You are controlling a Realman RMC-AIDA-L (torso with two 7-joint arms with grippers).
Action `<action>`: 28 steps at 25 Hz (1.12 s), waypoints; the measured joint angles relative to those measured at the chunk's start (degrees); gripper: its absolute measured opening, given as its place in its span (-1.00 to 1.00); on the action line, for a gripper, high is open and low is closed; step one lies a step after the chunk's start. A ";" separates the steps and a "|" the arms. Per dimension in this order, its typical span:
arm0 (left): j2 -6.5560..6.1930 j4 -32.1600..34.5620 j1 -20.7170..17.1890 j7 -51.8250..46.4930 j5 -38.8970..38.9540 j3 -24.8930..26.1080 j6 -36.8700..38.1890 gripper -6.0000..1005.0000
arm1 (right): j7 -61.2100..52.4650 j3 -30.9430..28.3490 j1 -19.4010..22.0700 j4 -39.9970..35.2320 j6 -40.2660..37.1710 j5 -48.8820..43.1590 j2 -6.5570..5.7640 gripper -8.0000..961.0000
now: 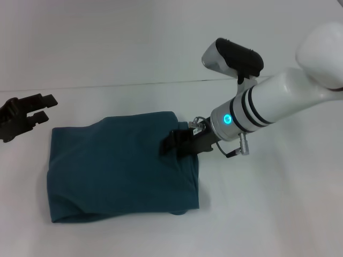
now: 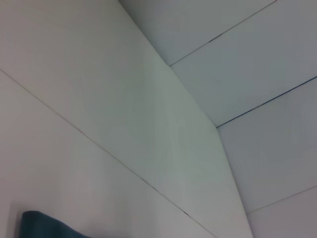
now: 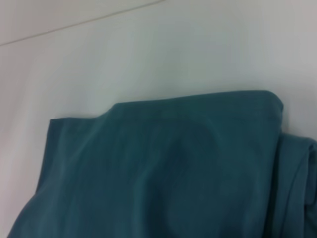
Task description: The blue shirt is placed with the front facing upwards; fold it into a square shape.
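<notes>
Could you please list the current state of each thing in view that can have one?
blue shirt: folded into a rough square, plain side up, lying on the table.
right claw: over the shirt's right edge, against the fabric.
left claw: open, holding nothing, off the shirt to the left.

White tabletop point(image 1: 268, 214); pale wall point(image 1: 107, 37) behind; thin seam lines cross surface.

Right claw point(image 1: 170, 143) fingertips' state unreadable against the blue shirt point(image 1: 118, 171); left claw point(image 1: 24, 115) edge-cropped.
</notes>
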State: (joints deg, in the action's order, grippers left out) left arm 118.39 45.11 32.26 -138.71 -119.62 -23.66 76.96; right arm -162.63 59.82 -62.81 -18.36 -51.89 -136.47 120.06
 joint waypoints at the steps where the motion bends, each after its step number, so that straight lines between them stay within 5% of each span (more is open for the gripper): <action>1: 0.00 -0.03 0.00 0.02 0.00 0.00 -0.02 0.16 | -0.01 0.01 -0.08 0.39 0.41 0.00 0.01 -0.03; 18: -0.01 -0.03 0.01 0.02 0.00 0.04 -0.15 0.16 | 0.31 0.11 -0.20 0.62 1.59 -0.28 -0.22 -0.25; 21: -0.07 -0.02 0.08 0.01 0.00 0.09 -0.15 0.16 | 0.26 0.12 -0.20 0.62 1.58 -0.34 -0.26 -0.73; 28: -0.09 -0.02 0.04 0.00 0.06 0.11 -0.13 0.16 | -0.08 -0.44 0.83 -1.77 0.17 -0.07 -0.58 -0.76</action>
State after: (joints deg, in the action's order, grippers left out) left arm 118.30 45.09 32.30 -138.71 -119.57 -23.55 76.83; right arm -162.71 59.38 -61.98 -20.13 -51.72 -136.53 119.48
